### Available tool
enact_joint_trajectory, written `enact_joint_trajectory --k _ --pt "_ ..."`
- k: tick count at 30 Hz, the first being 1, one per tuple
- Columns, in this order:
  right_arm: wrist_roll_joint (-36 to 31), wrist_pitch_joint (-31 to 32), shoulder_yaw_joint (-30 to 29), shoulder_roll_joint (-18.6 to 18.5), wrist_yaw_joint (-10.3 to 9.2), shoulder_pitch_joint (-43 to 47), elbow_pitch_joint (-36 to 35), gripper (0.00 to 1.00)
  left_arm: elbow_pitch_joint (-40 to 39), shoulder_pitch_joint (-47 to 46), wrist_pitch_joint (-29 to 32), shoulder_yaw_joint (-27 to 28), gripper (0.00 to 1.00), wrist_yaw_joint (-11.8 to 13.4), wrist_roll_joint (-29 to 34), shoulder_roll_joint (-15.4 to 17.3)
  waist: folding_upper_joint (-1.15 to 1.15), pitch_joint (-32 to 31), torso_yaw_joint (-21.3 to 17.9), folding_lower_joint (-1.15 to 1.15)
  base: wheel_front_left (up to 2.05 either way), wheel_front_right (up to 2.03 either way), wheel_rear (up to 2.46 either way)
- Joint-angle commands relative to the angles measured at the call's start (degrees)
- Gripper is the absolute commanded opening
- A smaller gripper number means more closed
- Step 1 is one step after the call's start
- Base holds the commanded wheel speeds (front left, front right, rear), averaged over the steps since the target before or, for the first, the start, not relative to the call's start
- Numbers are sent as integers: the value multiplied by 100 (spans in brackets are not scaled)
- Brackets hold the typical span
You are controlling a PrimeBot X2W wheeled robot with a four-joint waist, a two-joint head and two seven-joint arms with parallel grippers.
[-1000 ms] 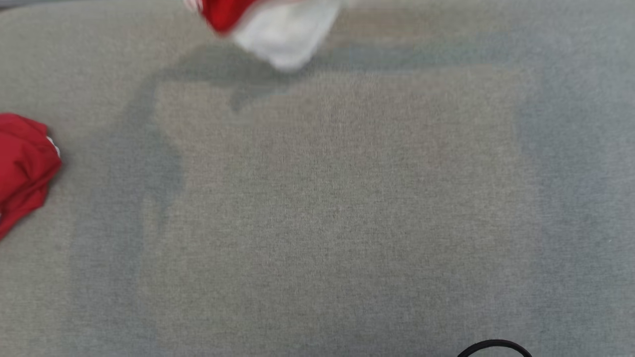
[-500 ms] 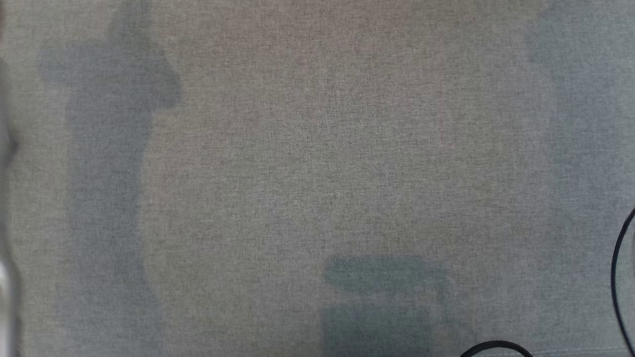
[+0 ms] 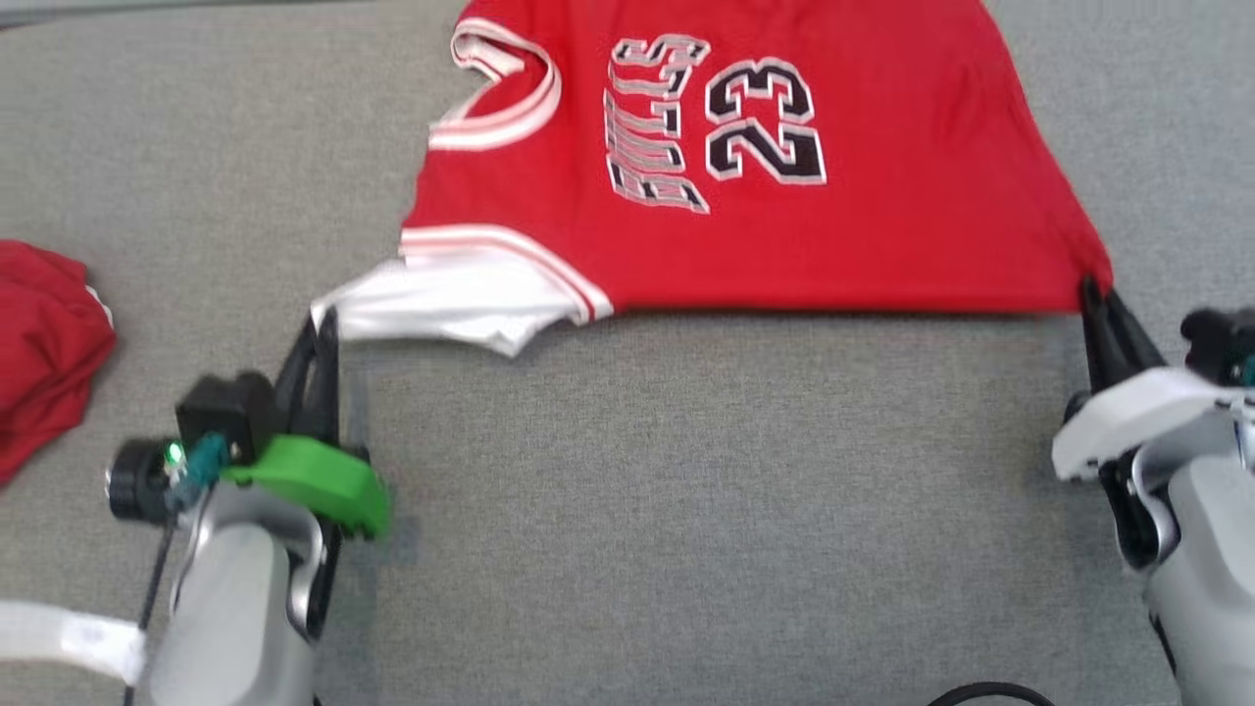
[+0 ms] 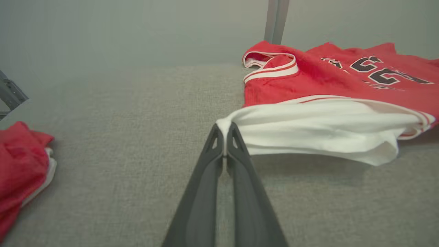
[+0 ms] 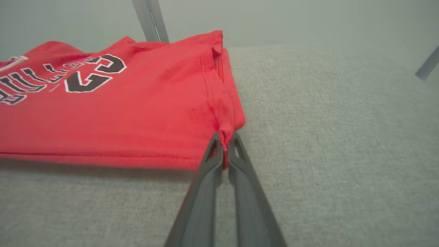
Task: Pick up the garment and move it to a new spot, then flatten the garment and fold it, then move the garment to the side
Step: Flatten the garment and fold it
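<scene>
1. So, biggest first: the grey cloth-covered table [image 3: 686,510], which everything sits on.
2. Next is the red jersey [image 3: 882,235], spread across the far middle of the table. The lettering and the number 23 face up, the neck opening points to the robot's left and the hem end to its right. The near edge is pulled into a straight line between the two grippers. Both wrist views show shadow under that edge, so it's lifted off the table there.
3. A second red garment [image 3: 44,343] sits bunched up at the far left, well apart from the jersey.
4. The left gripper [image 3: 326,324] has its fingers pinched tight together on the tip of the white sleeve piece [image 3: 441,309] at the jersey's near left. There's a green fitting [image 3: 314,480] behind the fingers.
5. The right gripper [image 3: 1090,292] is clamped the same way on the red corner at the near right end of the hem, and you can see the cloth bunch up between the tips in its wrist view.
6. Smallest is a loop of black cable [image 3: 990,691] poking in at the bottom edge of the head view, toward the right.
</scene>
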Motion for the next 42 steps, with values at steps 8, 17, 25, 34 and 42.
enact_joint_trajectory --k 8,17,25,34,42 --pt "278 -17 -165 88 -20 1693 48 0 23 1890 -1 437 0 -103 84 -308 0 -1870 -37 0 0 0 0" --pt "154 -17 -385 294 -21 2969 -17 0 -80 3224 -1 629 0 -130 241 -485 0 -2479 119 0 0 0 0" --pt "110 -17 -469 479 -19 3619 -191 0 -129 3875 -1 586 0 -168 326 -531 0 -2684 237 0 0 0 0" --pt "85 -17 -872 585 -18 3370 -684 0 -608 3443 -2 318 0 -226 283 -548 0 -2427 227 0 0 0 0" --pt "-22 -16 -837 589 -14 2574 -729 0 -979 2389 -1 -8 0 -243 207 -552 0 -2051 173 0 0 0 0"
